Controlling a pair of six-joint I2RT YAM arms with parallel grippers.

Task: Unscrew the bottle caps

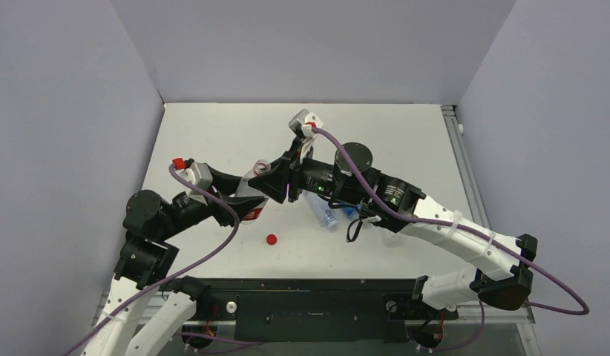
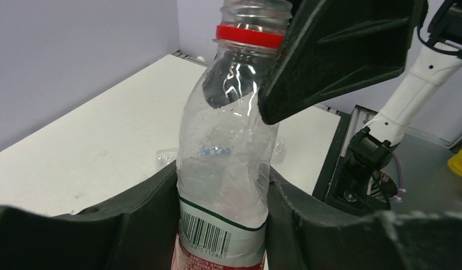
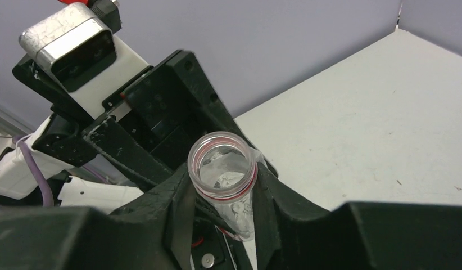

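— Well, nearest us the red cap (image 1: 271,239) lies loose on the counter (image 1: 213,141), off its bottle and well apart from both arms.
— So that's 1 done. And that other bottle (image 1: 326,215)?
— Lying flat, partly under the right arm (image 1: 435,222). Whether it's capped I can't make out.
— Behind that?
— The left gripper (image 2: 220,185) is clamped on the red-labelled bottle (image 2: 229,129), holding it tilted, seemingly off the counter. The thin wall looks dented where the fingers press. Its mouth (image 3: 222,163) is open, with only the red ring (image 2: 248,35) on the neck.
— And the right gripper (image 3: 222,194)?
— Narrow, 1 finger on each side of the neck just below the mouth. It's actually pinching.
— What worries you?
— I'd say 3 things. If it draws away, it could drag or twist the bottle out of the left gripper. If the left gripper squeezes harder, that soft plastic may buckle and slip. And if the right arm swings low, it or its cable (image 1: 345,157) could sweep the lying bottle, or send the red cap rolling off the near edge.
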